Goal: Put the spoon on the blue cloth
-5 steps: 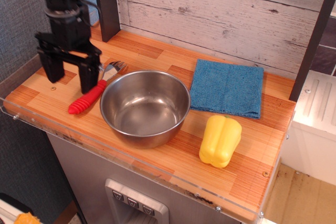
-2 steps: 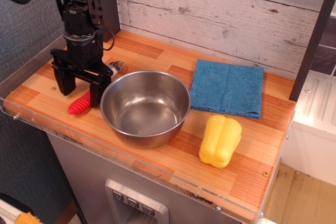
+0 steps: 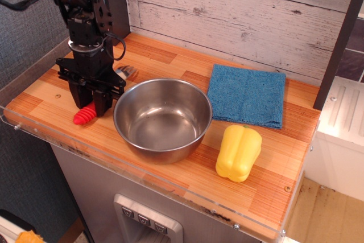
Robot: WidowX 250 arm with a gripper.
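End effector (image 3: 91, 103) is down at bench level near the left end, fingers narrowed around the spoon (image 3: 85, 115), clenched on the red handle about midway along it. Fingertips sit at or just above the wood; actual pad contact is hidden by the fingers themselves.

Spoon lies directly under and between the fingers. The ribbed red end sticks out toward the front-left edge of the bench; the metal head shows behind the end effector, toward the back wall. Long axis runs diagonal, front-left to back-right, lying roughly flat on the bench as far as can be told.

Steel bowl (image 3: 162, 119) sits just right of the end effector, its rim very close to the right finger; can't tell if they touch. Bowl is upright.

Blue cloth (image 3: 246, 95) lies flat behind and right of the bowl, near the back wall, well apart from the spoon with the bowl in between.

Yellow toy pepper (image 3: 238, 152) lies on its side in front of the cloth, right of the bowl.

Bench (image 3: 170, 61) is striped wood with a clear strip along the front edge.
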